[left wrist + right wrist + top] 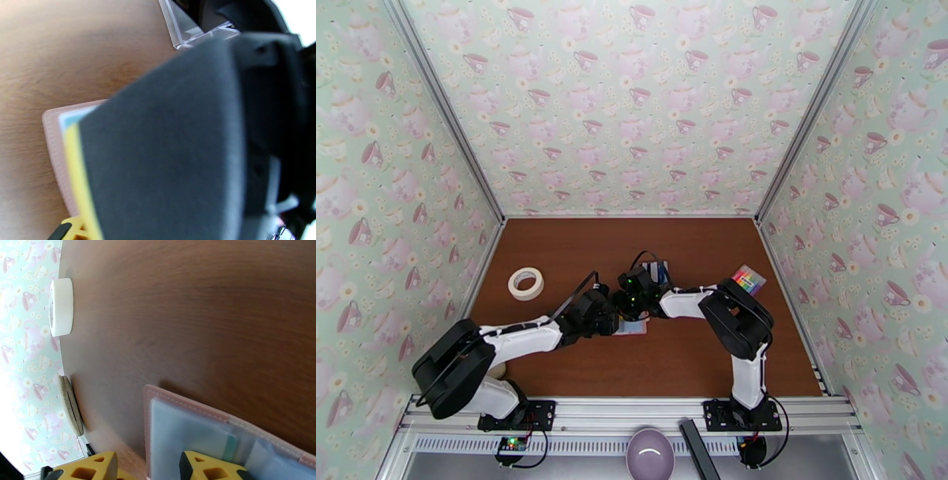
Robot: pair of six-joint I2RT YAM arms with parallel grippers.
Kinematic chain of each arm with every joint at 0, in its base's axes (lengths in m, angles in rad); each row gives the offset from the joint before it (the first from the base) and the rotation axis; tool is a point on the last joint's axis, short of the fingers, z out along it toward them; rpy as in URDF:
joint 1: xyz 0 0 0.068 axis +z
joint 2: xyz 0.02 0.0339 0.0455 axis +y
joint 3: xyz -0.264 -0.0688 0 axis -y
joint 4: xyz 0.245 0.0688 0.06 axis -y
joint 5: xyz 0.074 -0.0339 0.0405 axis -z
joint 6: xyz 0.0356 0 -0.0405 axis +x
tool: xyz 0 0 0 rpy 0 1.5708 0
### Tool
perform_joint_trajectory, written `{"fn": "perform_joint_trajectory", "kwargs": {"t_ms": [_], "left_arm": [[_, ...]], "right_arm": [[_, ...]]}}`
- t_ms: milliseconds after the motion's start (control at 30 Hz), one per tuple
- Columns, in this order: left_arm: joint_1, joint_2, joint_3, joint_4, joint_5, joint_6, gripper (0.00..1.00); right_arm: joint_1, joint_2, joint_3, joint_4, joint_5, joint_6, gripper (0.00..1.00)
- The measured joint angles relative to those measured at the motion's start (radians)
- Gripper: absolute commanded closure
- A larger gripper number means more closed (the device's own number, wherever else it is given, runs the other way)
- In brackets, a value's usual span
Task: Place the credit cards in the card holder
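Card holder (185,429) lay open beneath my right gripper (154,468), whose 2 yellow fingertips (209,469) stood apart astride its edge; a blurred dark pad (166,150) hid my left gripper's (608,314) state, so I couldn't tell.

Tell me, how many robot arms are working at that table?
2. The left arm comes in from the near-left corner and the right arm from the near-right. Both reach to the pink card holder at mid-table. No others seem hidden.
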Motion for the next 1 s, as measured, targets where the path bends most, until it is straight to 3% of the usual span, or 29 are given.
{"fn": "perform_joint_trajectory", "kwargs": {"t_ms": [500, 800, 1000], "left_arm": [[0.011, -0.017, -0.060, 0.044, -0.023, -0.037, 0.67], [0.011, -0.006, -0.061, 0.054, -0.028, -0.050, 0.67], [0.012, -0.005, -0.062, 0.060, -0.028, -0.057, 0.66]], "right_arm": [[-0.002, 0.001, -0.002, 0.008, -0.002, -0.016, 0.52], [-0.003, -0.014, 0.037, -0.095, 0.003, -0.070, 0.50], [-0.027, -0.111, 0.072, -0.256, 0.042, -0.134, 0.49]]}}
